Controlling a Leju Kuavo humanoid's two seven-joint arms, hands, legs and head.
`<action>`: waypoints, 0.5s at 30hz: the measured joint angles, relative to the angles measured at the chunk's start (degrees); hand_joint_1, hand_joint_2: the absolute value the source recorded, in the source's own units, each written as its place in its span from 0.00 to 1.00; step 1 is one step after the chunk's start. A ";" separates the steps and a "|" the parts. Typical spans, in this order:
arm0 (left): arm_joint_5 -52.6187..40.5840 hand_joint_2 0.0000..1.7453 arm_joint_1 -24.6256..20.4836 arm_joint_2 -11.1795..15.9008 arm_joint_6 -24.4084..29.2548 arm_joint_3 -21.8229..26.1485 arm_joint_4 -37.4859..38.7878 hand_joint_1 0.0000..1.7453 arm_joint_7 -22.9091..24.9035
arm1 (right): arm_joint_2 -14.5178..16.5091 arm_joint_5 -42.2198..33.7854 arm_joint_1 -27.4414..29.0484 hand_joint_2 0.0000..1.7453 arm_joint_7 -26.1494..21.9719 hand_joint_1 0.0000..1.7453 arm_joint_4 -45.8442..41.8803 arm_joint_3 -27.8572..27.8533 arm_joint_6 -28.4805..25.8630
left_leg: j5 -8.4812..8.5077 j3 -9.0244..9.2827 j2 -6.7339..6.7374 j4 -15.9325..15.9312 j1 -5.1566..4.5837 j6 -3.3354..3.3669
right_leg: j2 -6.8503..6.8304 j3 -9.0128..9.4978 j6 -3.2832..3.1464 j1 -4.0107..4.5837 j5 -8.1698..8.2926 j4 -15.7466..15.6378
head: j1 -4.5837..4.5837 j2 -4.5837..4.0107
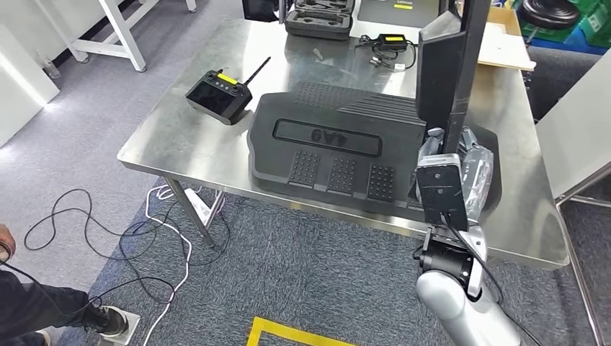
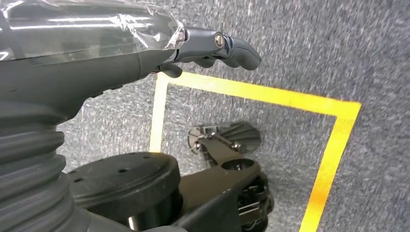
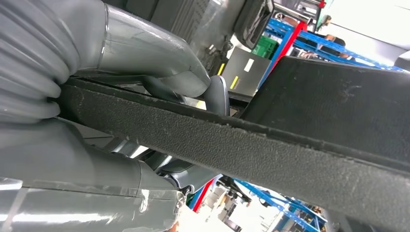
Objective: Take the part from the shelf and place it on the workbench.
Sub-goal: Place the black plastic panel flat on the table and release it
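Right hand: the right hand (image 1: 461,169) holds a flat black part (image 1: 443,68) upright above the right side of the bench (image 1: 180,148); in the right wrist view the grey thumb (image 3: 159,58) lies on one face of the part's (image 3: 270,145) edge and the fingers (image 3: 193,176) on the other, so the panel is clamped between them.
Part held: a thin, dark panel with a rough, textured edge, standing on end, its lower edge at the hand and over the right end of the moulded part lying on the bench.
Part on bench: a large black moulded part (image 1: 339,144) lies flat in the middle of the bench, with studded patches and a raised label panel.
Left hand: the left hand (image 2: 212,48) hangs over grey carpet (image 2: 309,43), fingers held out, nothing in them.
Floor: yellow tape (image 2: 270,94) marks a square outline on the carpet.
Bench, other things: a black remote controller (image 1: 220,94) with an antenna sits toward the left; a black case (image 1: 320,18) stands at the far edge; a small black box with a yellow label and cable (image 1: 393,43) lies near it.
Beside the bench: loose black and white cables (image 1: 130,238) trail over the floor at the left, near a person's shoe (image 1: 108,321).
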 joint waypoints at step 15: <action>-0.14 1.00 0.25 0.00 -0.15 0.00 0.00 0.00 -0.02 | -0.14 0.21 -0.71 1.00 1.47 1.00 0.09 0.13 0.02 | -2.17 -6.49 0.04 11.35 0.07 -2.99 | -0.07 6.10 -2.89 0.14 1.29 -9.36 | -1.75 0.00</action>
